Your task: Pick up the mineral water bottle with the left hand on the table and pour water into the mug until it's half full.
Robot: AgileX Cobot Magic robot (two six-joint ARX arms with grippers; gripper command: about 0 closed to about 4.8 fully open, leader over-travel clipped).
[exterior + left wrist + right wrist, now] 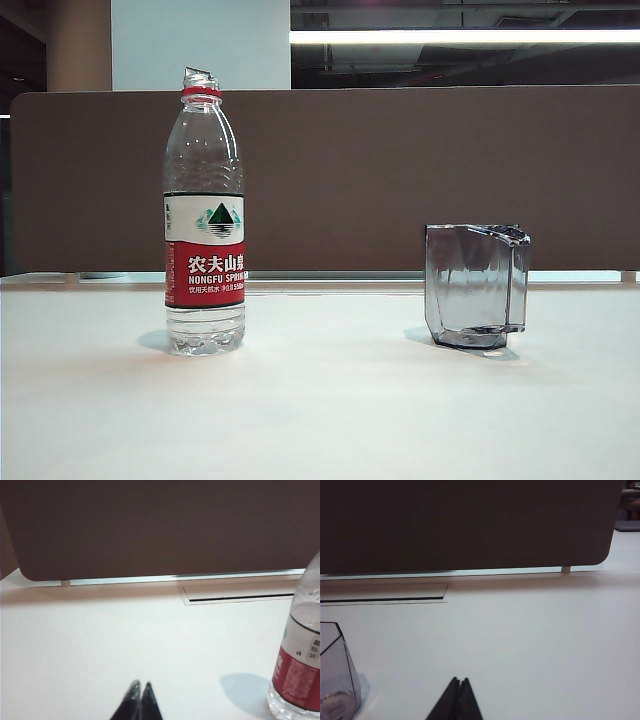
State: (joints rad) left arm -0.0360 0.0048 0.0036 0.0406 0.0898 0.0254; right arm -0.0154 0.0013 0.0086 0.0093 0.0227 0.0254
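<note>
The white counter (330, 400) carries two things, well apart: the mineral water bottle (204, 215) upright on the left, uncapped, and the mug (476, 286) upright on the right, looking empty. Nothing is grasped yet — the job stands at its very start. The left gripper (140, 686) sits low over the counter, clenched on nothing, the bottle off to one side. The right gripper (459, 681) is likewise clenched, near the mug. Next, I judge, the left gripper must release, swing toward the bottle and close around its body — gently.

One mineral water bottle (204, 215) stands left of centre on one white table (320, 420). One grey transparent mug (476, 286) sits right of centre. Two closed grippers appear: the left gripper (140, 686) and the right gripper (459, 681).
</note>
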